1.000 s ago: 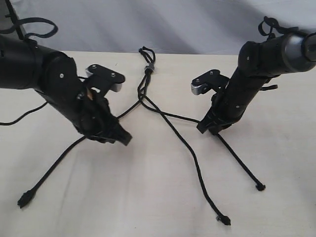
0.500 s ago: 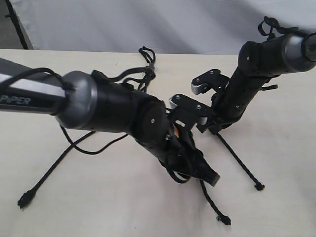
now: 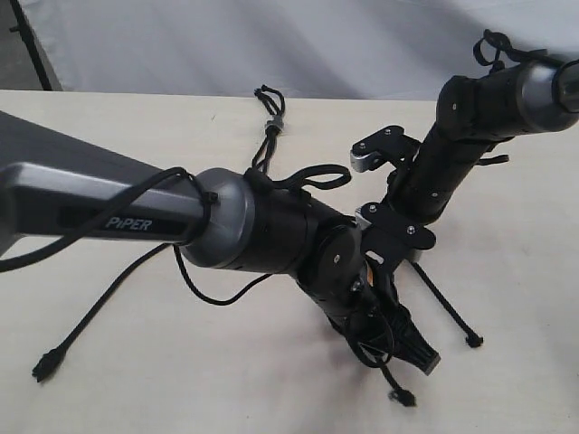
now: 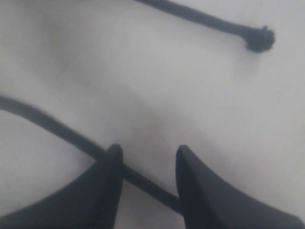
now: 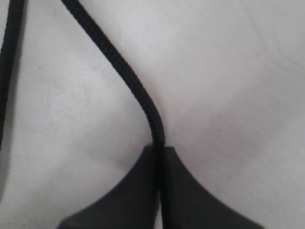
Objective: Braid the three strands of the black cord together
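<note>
Black cord point(image 3: 271, 127) on table point(image 3: 181, 389): knot near the far edge, strands point(image 3: 99, 305) running toward the near edge. Pinched shut, the right gripper point(image 5: 159, 151) holds the right strand point(image 5: 128, 81). With jaws apart, the left gripper point(image 4: 147, 155) straddles the middle strand point(image 4: 57, 128). Step, as judged: seizing it for a crossing. Next move calls for closing, lifting, and carrying it over a neighbour.

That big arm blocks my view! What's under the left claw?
A black strand lies on the table under the open left gripper, crossing between its jaws. The jaws hide where it continues.
</note>
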You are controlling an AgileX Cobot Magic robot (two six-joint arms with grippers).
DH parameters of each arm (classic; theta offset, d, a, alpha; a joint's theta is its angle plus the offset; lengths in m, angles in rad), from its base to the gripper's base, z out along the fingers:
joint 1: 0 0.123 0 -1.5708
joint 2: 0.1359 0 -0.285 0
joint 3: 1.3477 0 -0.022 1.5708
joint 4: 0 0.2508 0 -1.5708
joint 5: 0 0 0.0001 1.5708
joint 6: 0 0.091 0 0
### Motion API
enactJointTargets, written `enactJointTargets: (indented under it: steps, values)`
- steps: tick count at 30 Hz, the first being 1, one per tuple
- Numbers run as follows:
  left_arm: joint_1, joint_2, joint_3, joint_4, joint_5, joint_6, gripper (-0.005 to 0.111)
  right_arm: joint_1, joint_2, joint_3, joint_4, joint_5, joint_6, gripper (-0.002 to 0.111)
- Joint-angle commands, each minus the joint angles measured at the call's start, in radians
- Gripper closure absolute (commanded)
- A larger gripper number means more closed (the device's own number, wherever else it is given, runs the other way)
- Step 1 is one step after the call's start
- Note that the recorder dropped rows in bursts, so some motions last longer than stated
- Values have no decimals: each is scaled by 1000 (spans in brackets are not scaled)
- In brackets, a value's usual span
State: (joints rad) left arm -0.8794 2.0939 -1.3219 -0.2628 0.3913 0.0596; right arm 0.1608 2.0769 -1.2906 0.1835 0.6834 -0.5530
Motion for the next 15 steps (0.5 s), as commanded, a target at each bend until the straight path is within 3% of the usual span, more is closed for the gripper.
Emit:
enactJointTargets:
  steps: [1,9,15]
  values:
    - [-4,1,-5,29,35,-70,70,-7,0,2,-8,-8,0,108]
    - [-4,1,-9,213,48,-297,70,-7,0,2,-8,-17,0,108]
    - [-4,47,-26,231,86,-292,73,-7,0,2,-6,-22,0,108]
